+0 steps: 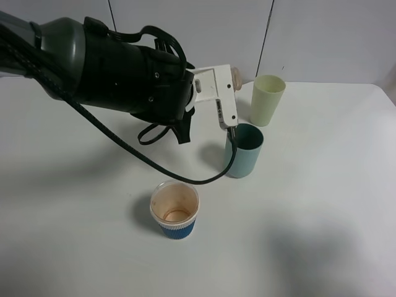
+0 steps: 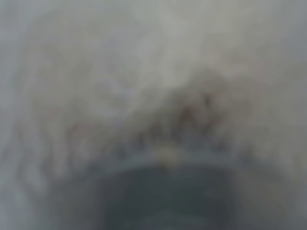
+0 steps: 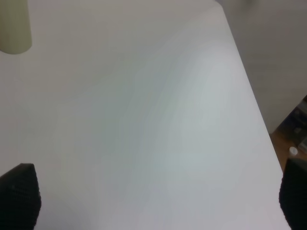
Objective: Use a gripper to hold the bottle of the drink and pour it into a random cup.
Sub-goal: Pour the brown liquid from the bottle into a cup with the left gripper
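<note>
Pouring step judged in hand: left gripper (image 1: 229,93) jaws clamped on the bottle (image 1: 236,78) above the cup (image 1: 243,151); right gripper (image 3: 156,194) jaws apart. Next: keep pour inside rim

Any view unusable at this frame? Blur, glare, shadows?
Left wrist: fully out of focus, only grey, reddish and dark smears, so unusable. Exterior high: sharp, even light, soft shadows on the table, no glare. Right wrist: slightly soft, evenly lit, readable.
</note>
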Available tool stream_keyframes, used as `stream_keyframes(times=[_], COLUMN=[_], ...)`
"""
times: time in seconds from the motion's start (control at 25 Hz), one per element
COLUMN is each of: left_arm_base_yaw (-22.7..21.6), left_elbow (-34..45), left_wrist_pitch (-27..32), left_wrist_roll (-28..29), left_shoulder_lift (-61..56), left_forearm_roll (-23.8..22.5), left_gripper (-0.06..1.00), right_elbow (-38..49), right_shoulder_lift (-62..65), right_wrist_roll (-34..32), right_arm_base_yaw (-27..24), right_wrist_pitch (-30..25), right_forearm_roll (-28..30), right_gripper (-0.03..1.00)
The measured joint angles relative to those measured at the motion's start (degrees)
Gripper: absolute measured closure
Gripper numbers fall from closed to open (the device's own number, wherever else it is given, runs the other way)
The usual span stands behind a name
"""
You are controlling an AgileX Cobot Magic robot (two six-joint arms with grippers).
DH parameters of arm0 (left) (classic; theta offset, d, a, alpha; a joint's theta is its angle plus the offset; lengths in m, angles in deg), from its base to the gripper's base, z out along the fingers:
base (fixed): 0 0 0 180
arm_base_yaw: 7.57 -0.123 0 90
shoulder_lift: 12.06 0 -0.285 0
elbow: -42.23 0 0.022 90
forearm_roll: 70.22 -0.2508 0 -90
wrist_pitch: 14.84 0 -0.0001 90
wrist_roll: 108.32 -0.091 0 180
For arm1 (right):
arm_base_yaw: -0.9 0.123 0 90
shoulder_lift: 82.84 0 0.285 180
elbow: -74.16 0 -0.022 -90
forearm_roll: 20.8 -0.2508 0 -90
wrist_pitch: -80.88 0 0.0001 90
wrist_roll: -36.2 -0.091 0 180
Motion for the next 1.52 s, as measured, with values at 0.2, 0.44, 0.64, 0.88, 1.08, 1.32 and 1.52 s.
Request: stream_keyframes(times=[0.2,0.44,0.64,0.88,1.08,1.32,1.52], left_arm_base_yaw=[1.6,1.7,1.7,1.7,1.7,2.2,3.0], left_elbow=[0.0,0.0,0.0,0.0,0.0,0.0,0.0], left_wrist_pitch=[0.2,2.9,4.0,4.1,4.1,4.1,3.7], left_wrist_roll=[0.0,0.0,-0.1,-0.1,-0.1,-0.1,-0.1], left_shoulder_lift=[0.5,1.8,3.0,3.5,3.6,3.6,3.6], left_forearm_roll=[-3.8,-6.9,-7.7,-10.9,-14.2,-18.3,-19.7], left_gripper=[0.60,0.60,0.60,0.60,0.60,0.60,0.60], right_elbow=[0.0,0.0,0.0,0.0,0.0,0.0,0.0], right_shoulder_lift=[0.0,0.0,0.0,0.0,0.0,0.0,0.0], right_wrist_roll=[0.0,0.0,0.0,0.0,0.0,0.0,0.0], right_arm_base_yaw=[0.0,0.0,0.0,0.0,0.0,0.0,0.0], right_wrist_pitch=[0.0,0.0,0.0,0.0,0.0,0.0,0.0], right_forearm_roll=[0.0,0.0,0.0,0.0,0.0,0.0,0.0], right_gripper=[-0.02,-0.02,-0.02,-0.02,-0.02,-0.02,-0.02])
